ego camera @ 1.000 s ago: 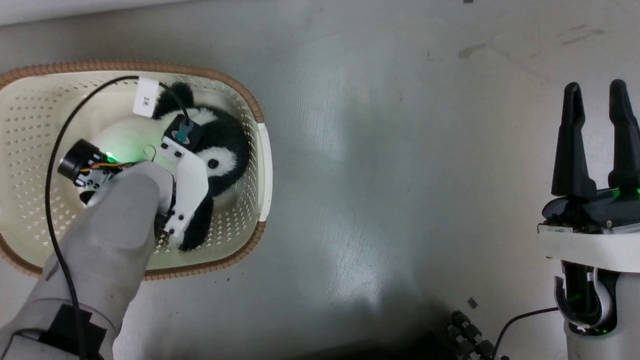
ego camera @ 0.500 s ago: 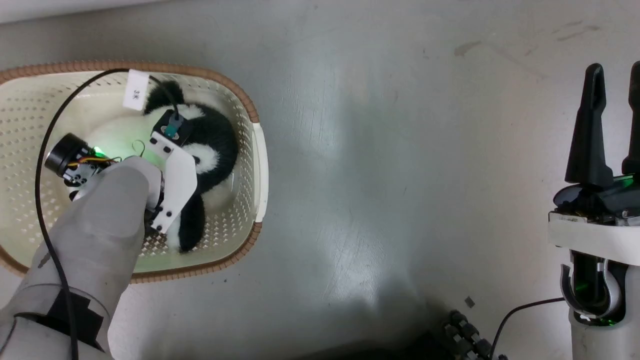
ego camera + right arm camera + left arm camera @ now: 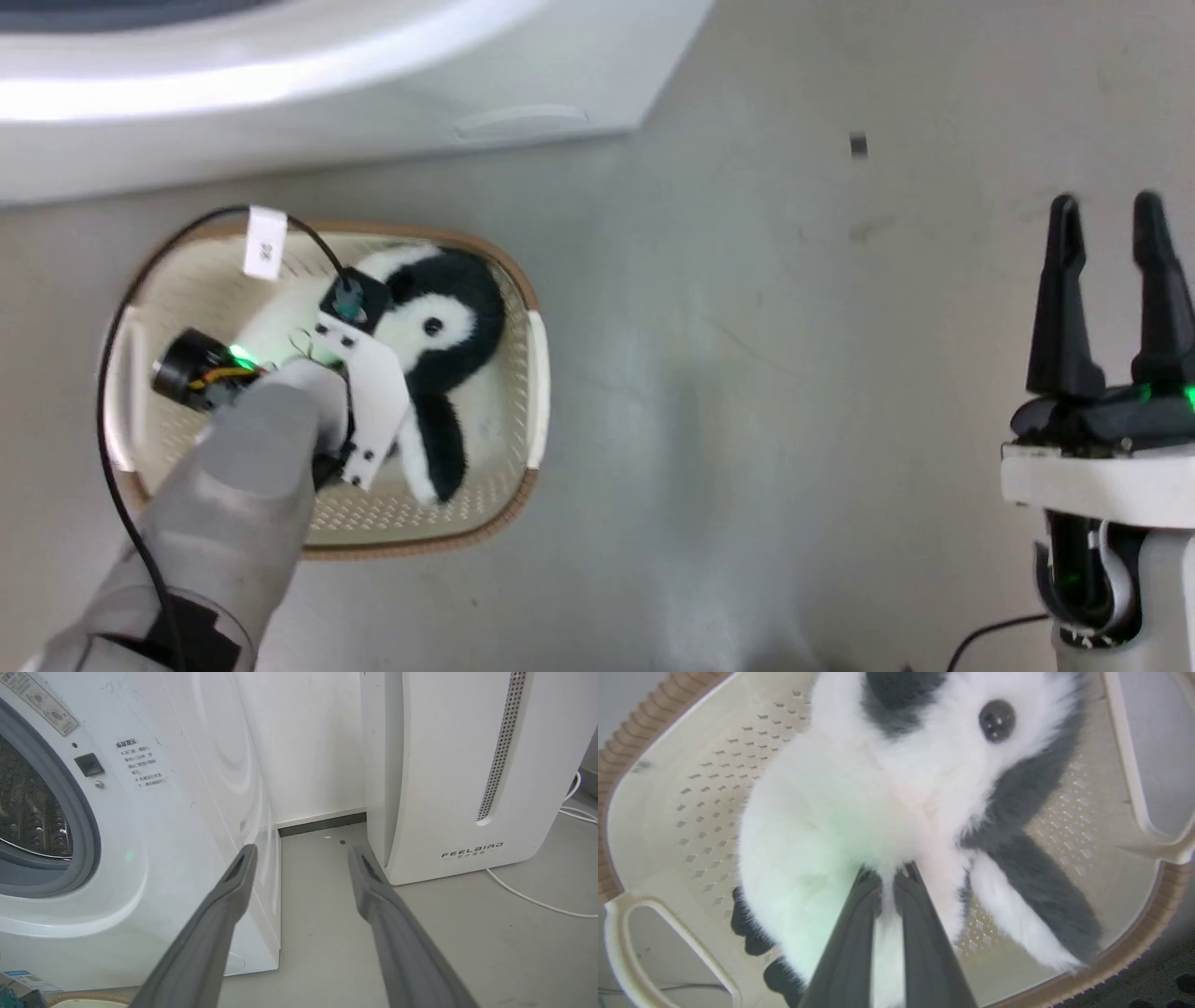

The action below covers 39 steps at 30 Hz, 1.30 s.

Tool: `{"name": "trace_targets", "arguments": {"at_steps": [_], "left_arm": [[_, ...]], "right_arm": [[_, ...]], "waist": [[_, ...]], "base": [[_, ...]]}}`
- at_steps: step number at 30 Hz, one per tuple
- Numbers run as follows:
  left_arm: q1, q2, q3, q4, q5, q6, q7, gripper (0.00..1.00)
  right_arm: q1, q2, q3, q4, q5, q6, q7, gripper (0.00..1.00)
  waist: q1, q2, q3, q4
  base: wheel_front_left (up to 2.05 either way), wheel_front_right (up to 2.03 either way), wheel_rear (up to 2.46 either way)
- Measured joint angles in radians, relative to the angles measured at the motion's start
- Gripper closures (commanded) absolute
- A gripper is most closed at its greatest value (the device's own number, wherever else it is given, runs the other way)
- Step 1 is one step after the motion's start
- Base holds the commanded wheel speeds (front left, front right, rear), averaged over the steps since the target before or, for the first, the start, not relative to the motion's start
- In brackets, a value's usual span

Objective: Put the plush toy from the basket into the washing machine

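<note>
Left gripper (image 3: pixel 888 875), bottom centre of its wrist view, clenches belly fur of the toy (image 3: pixel 859 802), lying in the basket (image 3: pixel 691 788) mid-frame. Right gripper (image 3: pixel 1108 213), far right in head view, is spread, empty; washer (image 3: pixel 280 84) at upper left.

Item, the basket (image 3: pixel 420 546): stood on the floor (image 3: pixel 747 373) at my left, just before the washing machine (image 3: pixel 280 103). In the basket lay the plush toy (image 3: pixel 448 317), toward its right wall, with my left gripper (image 3: pixel 887 877) on the toy from above. My right gripper (image 3: pixel 1106 233) stood well apart at the right, over the floor. A tower appliance (image 3: pixel 444 765) stood right of the washing machine, a gap between them
</note>
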<state>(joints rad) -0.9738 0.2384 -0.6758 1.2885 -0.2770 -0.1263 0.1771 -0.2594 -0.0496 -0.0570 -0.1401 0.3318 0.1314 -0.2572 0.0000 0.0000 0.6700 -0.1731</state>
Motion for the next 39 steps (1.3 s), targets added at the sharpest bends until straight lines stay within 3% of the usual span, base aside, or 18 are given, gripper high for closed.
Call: {"name": "trace_targets", "arguments": {"at_steps": [17,23,27,33,39], "left_arm": [[0.209,-0.062,0.003,-0.006,-0.076,0.0,-0.311,1.0],[0.266,-0.081,0.021,-0.051,-0.096,0.042,-0.415,1.0],[0.297,-0.071,0.046,-0.135,-0.1,0.091,-0.426,1.0],[0.393,-0.027,0.105,-0.39,-0.086,0.163,-0.431,1.0],[0.466,0.017,0.165,-0.546,-0.065,0.195,-0.433,1.0]], "right_arm": [[0.159,0.0,-0.02,0.049,-0.042,0.0,0.0,0.0],[0.2,0.0,-0.026,0.055,-0.049,0.0,0.0,0.0],[0.206,0.0,-0.025,0.058,-0.049,0.0,0.0,0.0],[0.245,0.0,-0.026,0.065,-0.049,0.0,0.0,0.0],[0.252,0.0,-0.024,0.068,-0.04,0.0,0.0,0.0]], "waist": [[-0.0001,0.0,-0.338,0.097],[-0.0002,0.0001,-0.423,0.14],[-0.0002,0.0,-0.461,0.159],[-0.0001,0.0,-0.514,0.17],[-0.0001,0.0,-0.545,0.165]], "base": [[0.0,0.0,0.0],[0.0,0.0,0.0],[0.0,0.0,0.0],[0.0,0.0,0.0],[0.0,0.0,0.0]]}}
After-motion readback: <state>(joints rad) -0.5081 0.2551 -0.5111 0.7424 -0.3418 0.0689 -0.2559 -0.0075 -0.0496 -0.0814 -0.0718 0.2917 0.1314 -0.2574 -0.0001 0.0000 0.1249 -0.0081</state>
